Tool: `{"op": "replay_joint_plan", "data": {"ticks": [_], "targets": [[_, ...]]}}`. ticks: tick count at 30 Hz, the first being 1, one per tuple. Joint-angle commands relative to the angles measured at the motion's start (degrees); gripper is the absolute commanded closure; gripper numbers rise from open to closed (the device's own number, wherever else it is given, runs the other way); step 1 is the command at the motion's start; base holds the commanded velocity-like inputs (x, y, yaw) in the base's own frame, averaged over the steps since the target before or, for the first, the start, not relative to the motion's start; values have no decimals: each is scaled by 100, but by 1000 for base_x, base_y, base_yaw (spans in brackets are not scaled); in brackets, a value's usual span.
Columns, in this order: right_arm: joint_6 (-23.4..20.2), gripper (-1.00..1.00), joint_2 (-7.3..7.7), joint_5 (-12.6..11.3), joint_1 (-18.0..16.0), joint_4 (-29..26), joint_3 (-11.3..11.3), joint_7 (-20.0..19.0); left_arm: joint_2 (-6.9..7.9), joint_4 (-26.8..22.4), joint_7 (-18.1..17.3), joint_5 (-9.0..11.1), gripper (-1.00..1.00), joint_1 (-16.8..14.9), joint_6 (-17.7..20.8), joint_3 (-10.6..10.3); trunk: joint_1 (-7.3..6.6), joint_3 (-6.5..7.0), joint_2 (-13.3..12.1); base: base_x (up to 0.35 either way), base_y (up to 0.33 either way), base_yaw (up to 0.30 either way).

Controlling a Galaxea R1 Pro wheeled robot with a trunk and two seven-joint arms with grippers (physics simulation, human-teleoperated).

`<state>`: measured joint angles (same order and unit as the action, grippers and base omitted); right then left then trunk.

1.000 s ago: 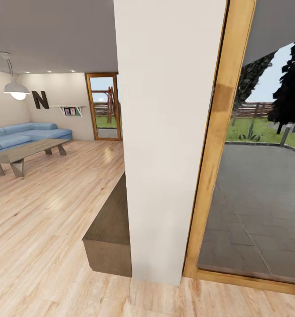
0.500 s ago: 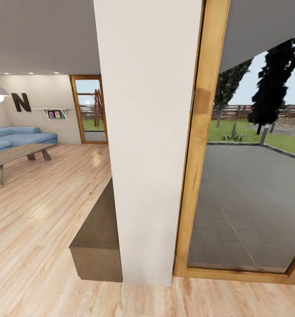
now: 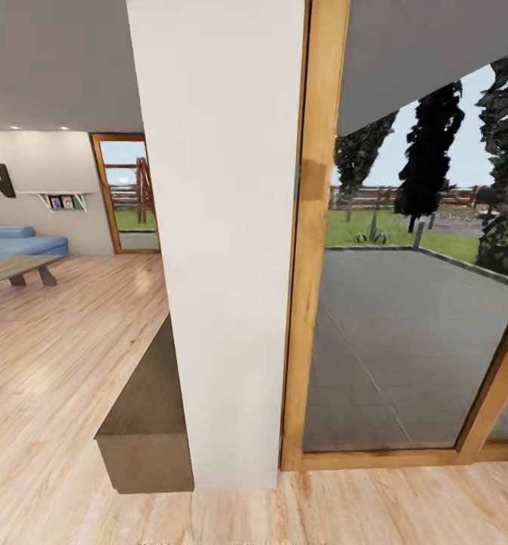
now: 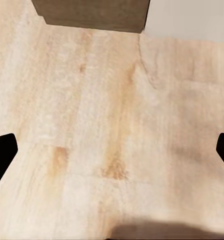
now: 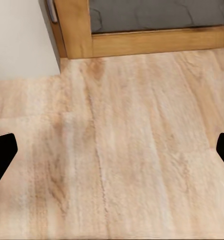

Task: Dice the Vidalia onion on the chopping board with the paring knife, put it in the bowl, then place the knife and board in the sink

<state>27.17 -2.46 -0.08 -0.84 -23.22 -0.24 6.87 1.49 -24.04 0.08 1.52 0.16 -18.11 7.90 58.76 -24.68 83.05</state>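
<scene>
None of the task's things is in sight; the onion, sink, chopping board, paring knife, bowl and countertop are out of view. In the left wrist view my left gripper (image 4: 112, 150) is open, its dark fingertips (image 4: 1, 150) wide apart over bare wooden floor. In the right wrist view my right gripper (image 5: 112, 150) is likewise open above the floor with nothing between its fingertips (image 5: 2, 152).
A white pillar (image 3: 223, 242) stands straight ahead, close by. A low brown cabinet (image 3: 144, 424) juts from its left side. A wood-framed glass door (image 3: 405, 318) to a paved patio is on the right. A living room with a blue sofa (image 3: 15, 242) and a coffee table (image 3: 15, 269) lies far left.
The whole head view has shifted left, so the camera has turned right: the pillar and sofa slid leftward and more of the glass door and patio shows.
</scene>
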Motion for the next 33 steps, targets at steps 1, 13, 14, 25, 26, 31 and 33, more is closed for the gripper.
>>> {"op": "replay_joint_plan", "data": {"ticks": [1,13,14,25,26,31,33], "targets": [[26,-100,-2,-1,-4,5,-2,16,0,-6,1,15,-100,2,-9,-2,-3,2,3,-286,0,-203],[60,-100,-1,-1,-4,3,-2,16,0,-2,1,15,-100,2,-9,-7,-3,85,3,-324,0,-203],[60,-100,-1,-1,-4,3,-2,16,0,-3,1,15,-100,2,-9,-7,-3,92,3,-333,0,-206],[60,-100,-1,12,-4,2,-2,16,0,4,1,-2,-100,2,-9,-8,-3,149,3,-179,0,-237],[60,-100,-1,13,-4,2,-2,16,0,4,1,-2,-100,2,-9,-8,-3,153,3,-18,0,-257],[60,-100,-1,16,-4,2,-2,16,0,4,1,-3,-100,2,-9,-14,-3,171,3,-6,0,-259],[60,-100,-1,17,-4,2,-2,16,0,4,1,-3,-100,2,-9,-15,-3,179,3,-2,0,-260]]}}
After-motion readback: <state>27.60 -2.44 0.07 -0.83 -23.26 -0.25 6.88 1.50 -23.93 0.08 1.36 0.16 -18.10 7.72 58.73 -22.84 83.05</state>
